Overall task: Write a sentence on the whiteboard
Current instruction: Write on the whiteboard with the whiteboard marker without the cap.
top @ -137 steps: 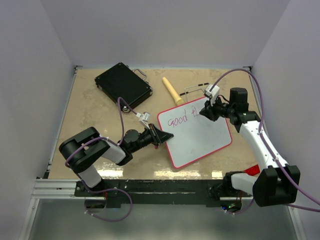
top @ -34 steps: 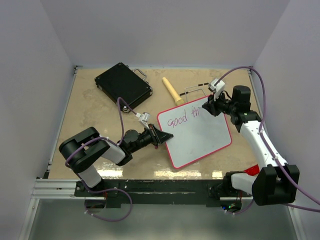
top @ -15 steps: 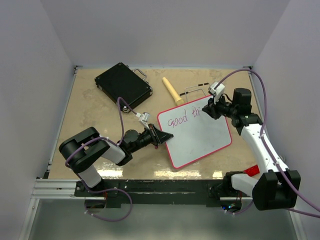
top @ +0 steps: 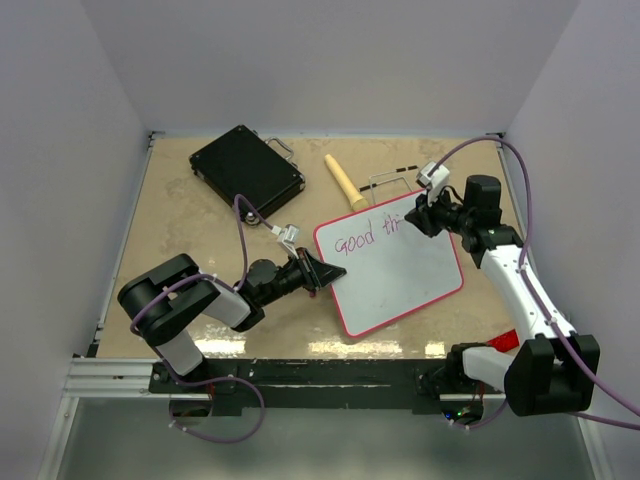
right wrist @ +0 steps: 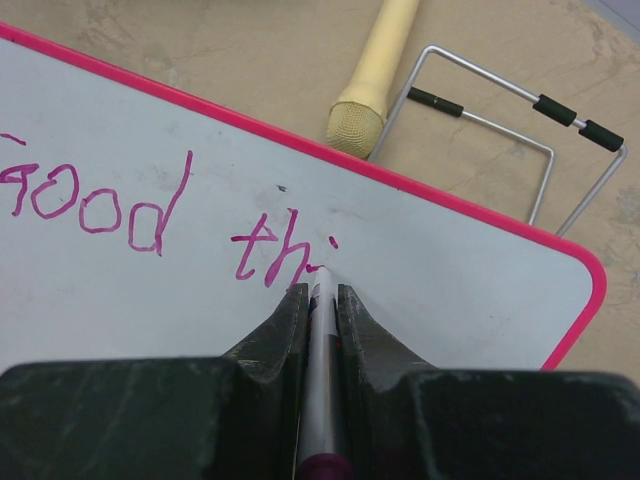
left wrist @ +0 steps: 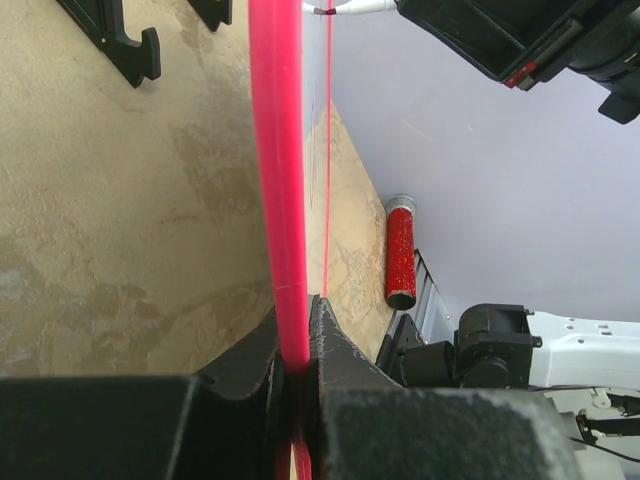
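Observation:
The whiteboard [top: 400, 280] lies tilted on the table, white with a pink-red rim. My left gripper [top: 335, 272] is shut on the rim [left wrist: 275, 150] at the board's left edge, the jaws [left wrist: 297, 312] pinching it. The sentence [top: 357, 240] reads "Good thi" [right wrist: 100, 205] in pink-purple on the top line. My right gripper [top: 413, 218] hangs over the board's upper right and is shut [right wrist: 320, 288] on a grey marker [right wrist: 322, 330]. The marker's tip touches the board [right wrist: 450, 270] just after the "i".
A black hard case [top: 246, 170] sits at the back left. A pale yellow cylinder [top: 343, 181] and a wire stand [top: 390, 182] lie just behind the board's top edge [right wrist: 375, 70]. A red glittery tube [left wrist: 401, 255] lies by the right arm's base.
The writing has grown from "Good t" to "Good thi". My right gripper has shifted slightly right along the top line with the marker. The left arm and the board have not moved.

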Tool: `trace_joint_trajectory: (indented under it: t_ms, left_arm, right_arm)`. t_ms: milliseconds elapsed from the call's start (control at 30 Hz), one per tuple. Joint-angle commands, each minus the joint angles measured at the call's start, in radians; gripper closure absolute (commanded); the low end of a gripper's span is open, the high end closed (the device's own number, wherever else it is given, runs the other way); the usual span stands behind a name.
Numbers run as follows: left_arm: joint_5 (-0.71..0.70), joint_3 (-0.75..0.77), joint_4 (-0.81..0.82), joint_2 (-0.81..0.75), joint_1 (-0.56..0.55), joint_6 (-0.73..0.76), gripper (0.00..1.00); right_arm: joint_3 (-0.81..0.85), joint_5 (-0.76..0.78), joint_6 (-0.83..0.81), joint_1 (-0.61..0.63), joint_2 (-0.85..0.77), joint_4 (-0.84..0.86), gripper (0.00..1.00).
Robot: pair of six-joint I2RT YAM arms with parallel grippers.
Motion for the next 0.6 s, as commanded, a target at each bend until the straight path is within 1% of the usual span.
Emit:
trace_joint_trajectory:
  t_ms: [0, 200, 433, 567]
  left_arm:
    - [0.044, -0.005, 0.191, -0.026, -0.005, 0.095, 1.00]
    - [0.043, -0.005, 0.191, -0.024, -0.005, 0.095, 1.00]
    - [0.044, -0.003, 0.193, -0.023, -0.005, 0.095, 1.00]
    - [0.044, -0.003, 0.195, -0.021, -0.005, 0.095, 1.00]
  right_arm:
    - [0.008, 0.055, 0.015, -0.002, -0.007, 0.046, 1.00]
    - [0.010, 0.027, -0.010, -0.002, -0.010, 0.020, 1.00]
    - [0.034, -0.062, -0.121, -0.002, 0.013, -0.130, 1.00]
    - [0.034, -0.067, -0.147, -0.002, 0.008, -0.163, 1.00]
